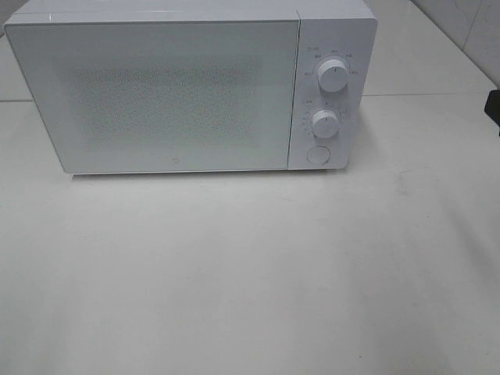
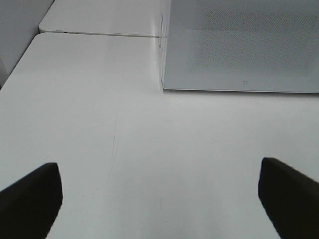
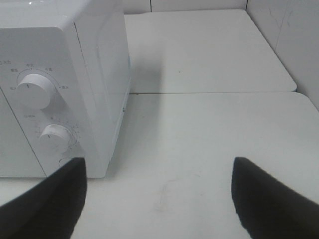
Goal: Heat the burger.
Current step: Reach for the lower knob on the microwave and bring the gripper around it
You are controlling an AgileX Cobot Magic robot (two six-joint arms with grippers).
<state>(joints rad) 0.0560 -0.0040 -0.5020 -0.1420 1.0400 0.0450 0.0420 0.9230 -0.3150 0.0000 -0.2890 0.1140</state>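
Note:
The burger is out of view in every frame. A white microwave (image 1: 156, 94) stands at the back of the table with its frosted door shut; what is inside is hidden. In the left wrist view my left gripper (image 2: 159, 196) is open over bare table, short of the microwave's (image 2: 239, 45) front left corner. My right gripper (image 3: 158, 196) is also open with nothing between its fingers, off the microwave's (image 3: 94, 74) right side near the control panel.
The control panel carries an upper knob (image 1: 333, 76), a lower knob (image 1: 324, 123) and a round door button (image 1: 317, 154). A white table (image 1: 250, 273) spreads in front of the microwave. A dark part (image 1: 494, 105) shows at the right edge. Tiled walls bound the back right.

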